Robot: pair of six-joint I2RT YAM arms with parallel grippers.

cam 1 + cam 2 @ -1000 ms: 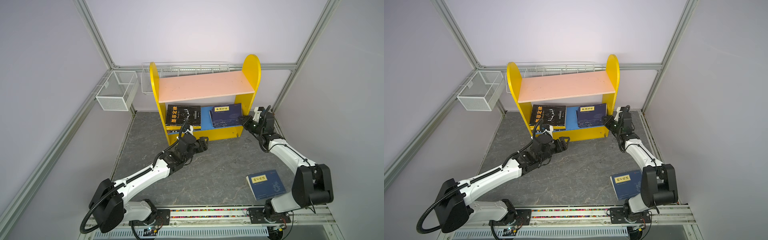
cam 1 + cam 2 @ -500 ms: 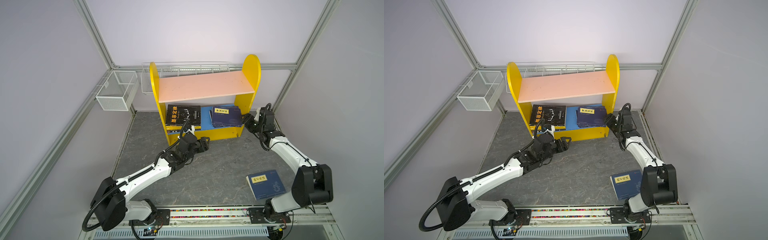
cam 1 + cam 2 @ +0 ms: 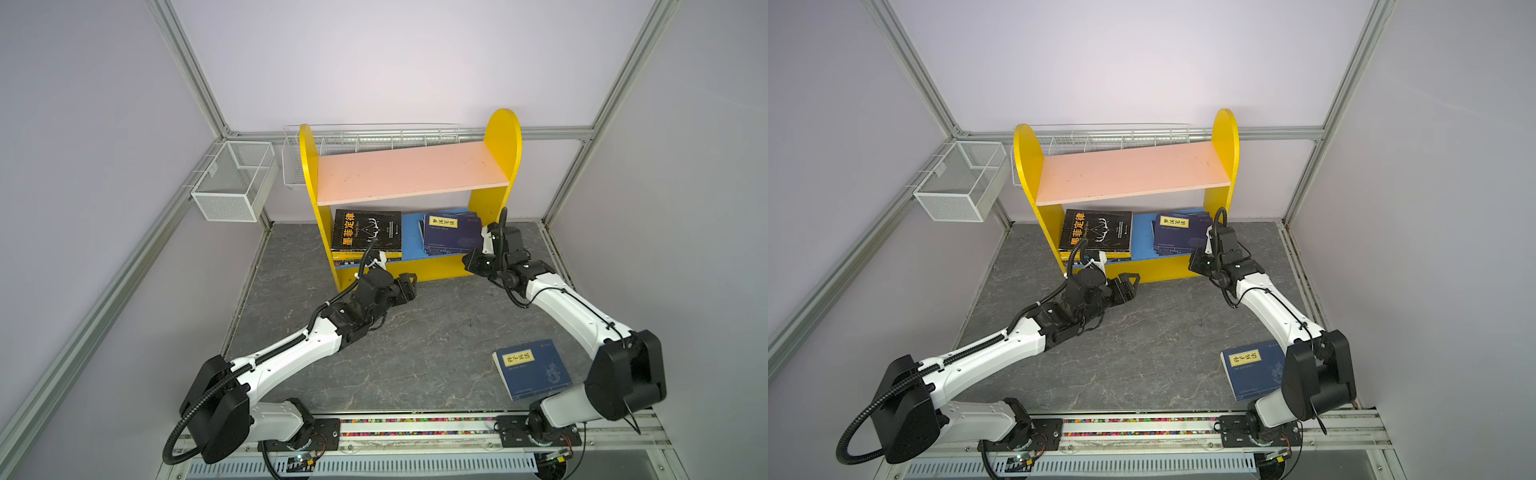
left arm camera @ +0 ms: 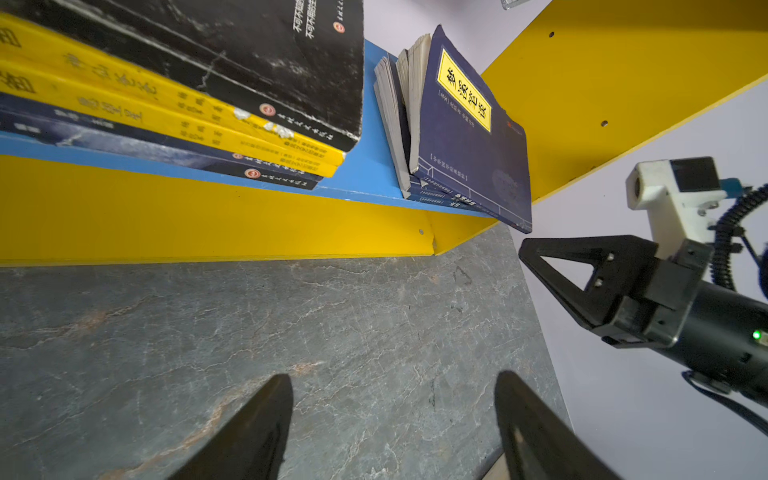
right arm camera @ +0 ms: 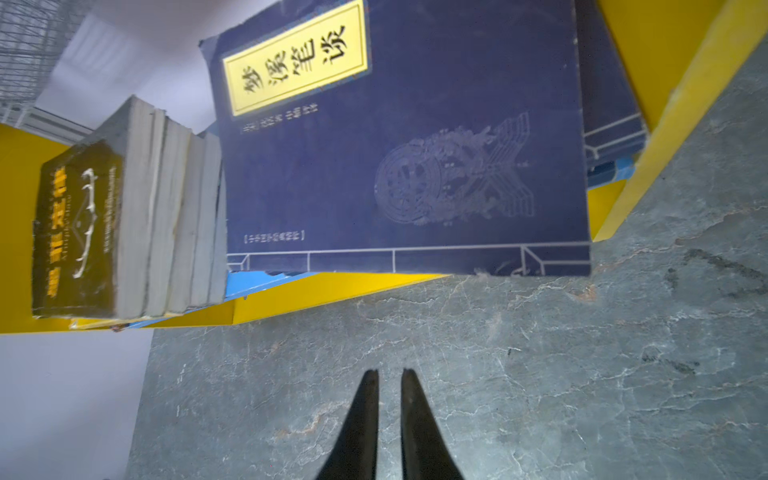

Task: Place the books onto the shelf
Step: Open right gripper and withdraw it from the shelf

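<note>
Grey tabletop (image 3: 415,332): 1 navy book (image 3: 530,368) lies off the shelf (image 3: 411,174).

Matt paper books (image 3: 451,235), stone-look tabletop (image 3: 415,332)

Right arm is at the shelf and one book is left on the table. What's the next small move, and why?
Probably a nudge with the right gripper: its jaws are nearly shut and empty, and the top navy book overhangs the front edge of the blue lower board. Push it in before fetching the loose navy book.
</note>
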